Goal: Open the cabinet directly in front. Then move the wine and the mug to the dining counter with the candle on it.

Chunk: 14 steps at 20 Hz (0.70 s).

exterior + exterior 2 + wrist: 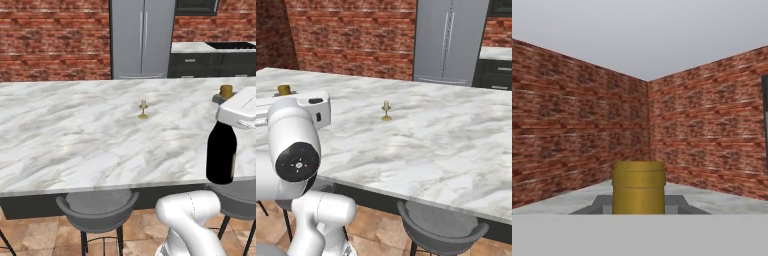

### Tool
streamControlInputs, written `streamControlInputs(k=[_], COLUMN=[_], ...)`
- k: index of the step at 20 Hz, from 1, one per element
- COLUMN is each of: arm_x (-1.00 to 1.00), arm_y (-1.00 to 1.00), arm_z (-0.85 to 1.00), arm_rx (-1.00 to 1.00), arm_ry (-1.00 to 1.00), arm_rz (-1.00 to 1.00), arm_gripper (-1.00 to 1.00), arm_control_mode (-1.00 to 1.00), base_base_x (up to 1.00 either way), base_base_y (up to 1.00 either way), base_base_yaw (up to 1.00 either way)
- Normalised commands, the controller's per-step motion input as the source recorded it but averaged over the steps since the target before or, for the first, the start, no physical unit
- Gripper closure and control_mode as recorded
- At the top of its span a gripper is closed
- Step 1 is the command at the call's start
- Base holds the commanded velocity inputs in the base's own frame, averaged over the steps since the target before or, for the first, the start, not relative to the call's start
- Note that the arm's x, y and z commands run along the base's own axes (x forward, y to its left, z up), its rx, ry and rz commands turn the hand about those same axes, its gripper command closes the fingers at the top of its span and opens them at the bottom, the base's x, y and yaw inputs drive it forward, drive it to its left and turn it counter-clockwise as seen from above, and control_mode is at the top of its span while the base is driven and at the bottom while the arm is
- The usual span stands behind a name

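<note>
Jaws seemingly pinch the gold-capped neck of the dark glass wine above the veined marble dining counter.

wine upright, held at neck | candle mid dining counter

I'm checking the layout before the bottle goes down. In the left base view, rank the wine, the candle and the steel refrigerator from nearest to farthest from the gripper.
1. wine: held by its neck in the gripper, at the right edge.
2. candle: mid-counter, to the left.
3. refrigerator: beyond the dining counter, against the brick wall.
</note>
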Motion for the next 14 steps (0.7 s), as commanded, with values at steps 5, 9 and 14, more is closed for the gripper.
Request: streamControlInputs(k=[5, 9, 14], arm_x=[0.3, 0.52, 0.58], arm_y=[-0.09, -0.24, -0.2], arm_z=[0.0, 0.0, -0.03], arm_rx=[0.04, 0.05, 0.05], arm_ry=[0.0, 0.0, -0.09], arm_rz=[0.0, 0.0, 0.0], arm_gripper=[1.0, 1.0, 1.0], arm_control_mode=[-1.0, -1.0, -1.0], base_base_x=[0.0, 0.0, 0.0], base_base_y=[0.0, 0.0, 0.0], base_base_yaw=[0.0, 0.0, 0.0])
